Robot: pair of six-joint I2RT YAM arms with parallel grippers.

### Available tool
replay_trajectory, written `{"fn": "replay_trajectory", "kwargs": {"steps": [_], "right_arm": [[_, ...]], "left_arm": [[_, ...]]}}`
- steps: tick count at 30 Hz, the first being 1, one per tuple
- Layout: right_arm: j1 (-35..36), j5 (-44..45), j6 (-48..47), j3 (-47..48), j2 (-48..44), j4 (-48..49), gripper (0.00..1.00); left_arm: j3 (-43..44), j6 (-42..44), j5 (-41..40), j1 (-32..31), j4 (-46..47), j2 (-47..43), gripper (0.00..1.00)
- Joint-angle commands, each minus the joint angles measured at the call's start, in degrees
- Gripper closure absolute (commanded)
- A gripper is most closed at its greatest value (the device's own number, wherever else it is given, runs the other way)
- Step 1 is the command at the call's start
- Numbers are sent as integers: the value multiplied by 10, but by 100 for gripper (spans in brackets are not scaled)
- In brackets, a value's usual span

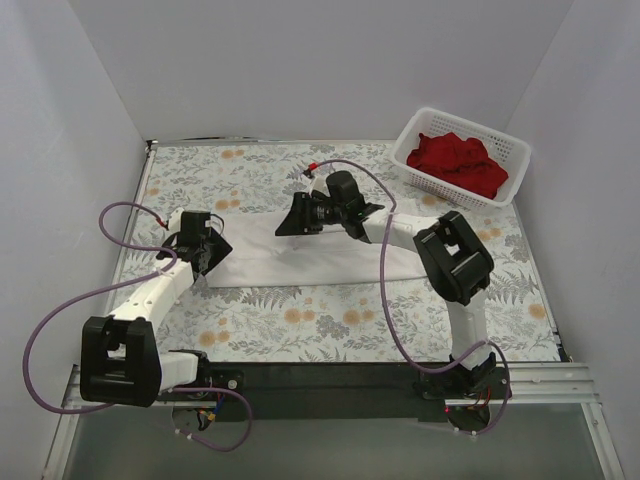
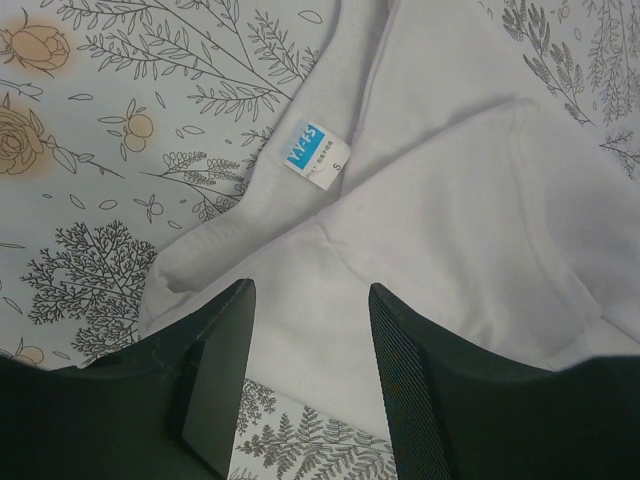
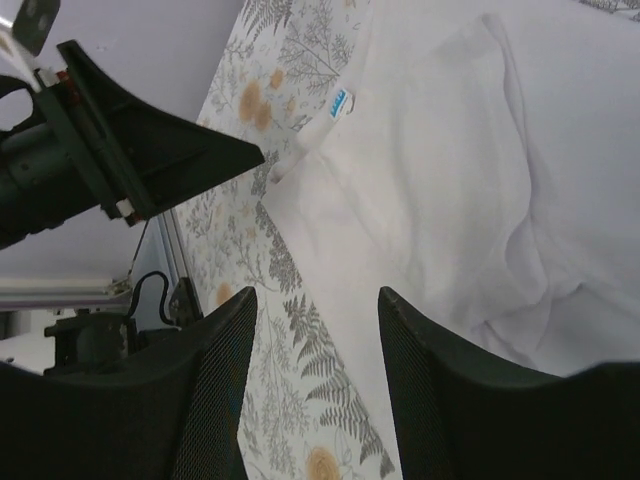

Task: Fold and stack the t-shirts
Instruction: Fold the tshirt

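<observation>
Currently the white t-shirt (image 1: 330, 255) lies across the middle of the floral counter (image 1: 300, 320), spread as a long band running from left to right. Its cloth is rumpled, with soft ridges and overlapping layers. The collar end points toward the left edge of the counter, and a small blue-and-white label (image 2: 313, 155) shows inside the neckline.

The left end effector (image 1: 207, 262) hangs over that collar end, near the left edge. In the left wrist view its 2 fingers (image 2: 215, 380) stand moderately apart over the white fabric. Nothing is pinched between them; shirt and a strip of patterned counter show through the gap.

The right end effector (image 1: 290, 222) sits over the far edge of the shirt, about midway along the counter, pointing toward the left arm. In the right wrist view its 2 fingers (image 3: 420, 380) are likewise spread, with the hem of the shirt and bare counter visible between them, and no cloth is gripped. The label (image 3: 340, 102) appears there too, just past the black body of the left arm.

The red t-shirts (image 1: 455, 160) lie bunched together in a heap inside the white lattice basket (image 1: 412, 132), which stands at the far right corner of the counter, close beside the white shirt.
</observation>
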Motion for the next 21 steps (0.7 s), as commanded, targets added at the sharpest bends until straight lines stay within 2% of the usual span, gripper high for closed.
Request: {"fn": "replay_trajectory", "kwargs": {"steps": [1, 6, 11, 21], "right_arm": [[6, -7, 32, 60, 58, 46, 42], [5, 22, 53, 78, 120, 51, 42], [-5, 54, 62, 59, 139, 55, 42], [-31, 70, 16, -5, 49, 57, 42]], "left_arm": [[-3, 10, -31, -7, 14, -17, 52], [-3, 7, -26, -9, 12, -11, 52], [-1, 5, -26, -9, 10, -5, 52], [3, 4, -31, -9, 4, -1, 52]]}}
